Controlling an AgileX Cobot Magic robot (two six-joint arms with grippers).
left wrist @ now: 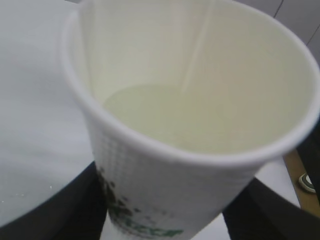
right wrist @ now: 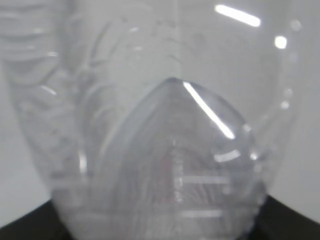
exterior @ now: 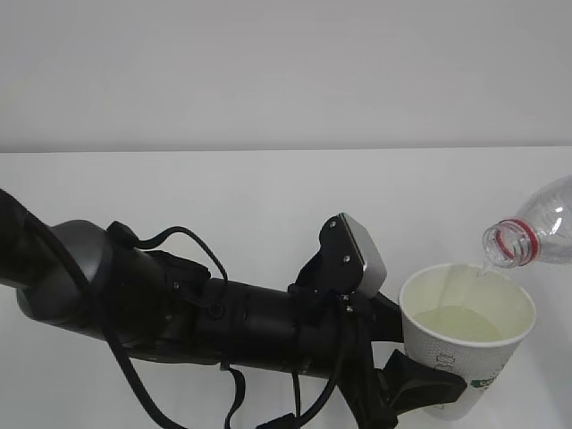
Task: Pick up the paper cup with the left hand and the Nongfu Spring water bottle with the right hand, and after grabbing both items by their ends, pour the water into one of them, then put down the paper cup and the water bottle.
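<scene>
The white paper cup (exterior: 474,353) with a green logo is held at the lower right, and my left gripper (exterior: 436,391) is shut on its lower part. In the left wrist view the paper cup (left wrist: 165,185) fills the frame, with black fingers (left wrist: 50,212) on both sides. Pale yellowish water (exterior: 460,322) lies in it. The clear Nongfu Spring water bottle (exterior: 536,234) with a red neck ring is tilted, its mouth over the cup's rim, and a thin stream (left wrist: 197,50) falls in. My right gripper (right wrist: 157,232) is shut on the bottle (right wrist: 165,150); it is out of the exterior view.
My bulky black left arm (exterior: 179,308) with cables and a grey box module (exterior: 362,255) stretches across the white table (exterior: 223,197). A plain grey wall stands behind. A brown edge (left wrist: 296,167) shows past the table at the right of the left wrist view.
</scene>
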